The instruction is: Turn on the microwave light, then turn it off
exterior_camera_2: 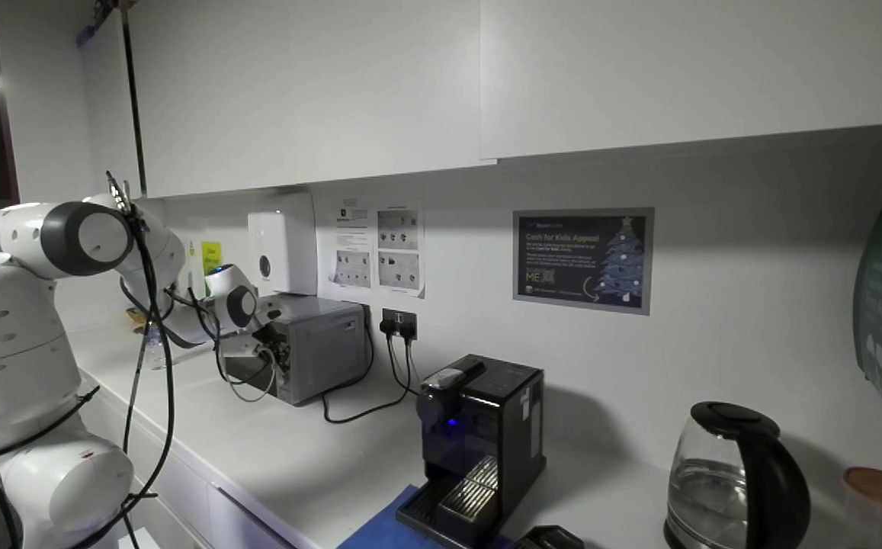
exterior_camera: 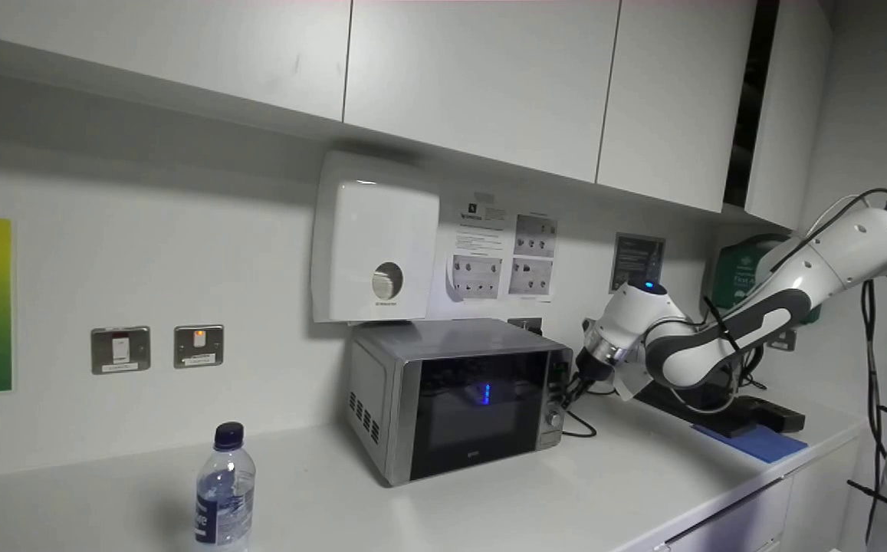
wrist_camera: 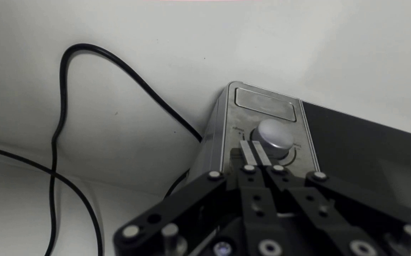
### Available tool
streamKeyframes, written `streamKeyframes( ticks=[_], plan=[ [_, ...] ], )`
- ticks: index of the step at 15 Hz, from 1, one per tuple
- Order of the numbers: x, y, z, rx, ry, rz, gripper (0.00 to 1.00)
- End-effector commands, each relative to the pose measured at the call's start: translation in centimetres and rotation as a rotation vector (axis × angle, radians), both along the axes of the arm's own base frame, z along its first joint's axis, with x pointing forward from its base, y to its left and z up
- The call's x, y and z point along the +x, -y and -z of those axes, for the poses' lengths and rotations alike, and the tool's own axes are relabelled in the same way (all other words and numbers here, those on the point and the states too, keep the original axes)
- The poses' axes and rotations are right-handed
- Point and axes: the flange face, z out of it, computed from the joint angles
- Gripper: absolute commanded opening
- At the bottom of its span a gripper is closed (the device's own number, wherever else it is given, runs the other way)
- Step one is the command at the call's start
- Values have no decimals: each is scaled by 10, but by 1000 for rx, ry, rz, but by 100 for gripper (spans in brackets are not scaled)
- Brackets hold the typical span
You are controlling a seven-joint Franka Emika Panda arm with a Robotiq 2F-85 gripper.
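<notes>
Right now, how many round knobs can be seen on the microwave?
1: the silver knob on the control strip of the microwave, close to the gripper. The gripper covers part of this strip, so another may be hidden.

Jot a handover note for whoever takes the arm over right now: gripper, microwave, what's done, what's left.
Gripper: shut, holding nothing visible, by the silver control knob; contact unclear.
Microwave: on the white counter, dark glass door closed, blue glow showing on it.
Done: can't tell whether the light has been switched on.
Left: probably light on, if needed, then off.
</notes>
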Motion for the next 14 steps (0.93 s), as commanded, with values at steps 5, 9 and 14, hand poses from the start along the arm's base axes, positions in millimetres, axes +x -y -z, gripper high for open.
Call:
streamKeyframes(
  ticks=[5, 9, 14],
  plan=[
    [7, 8, -27, -38, 117, 1, 0],
    [8, 2, -22, -6, 116, -9, 0],
    [11, -2, -12, 25, 91, -23, 0]
  ],
)
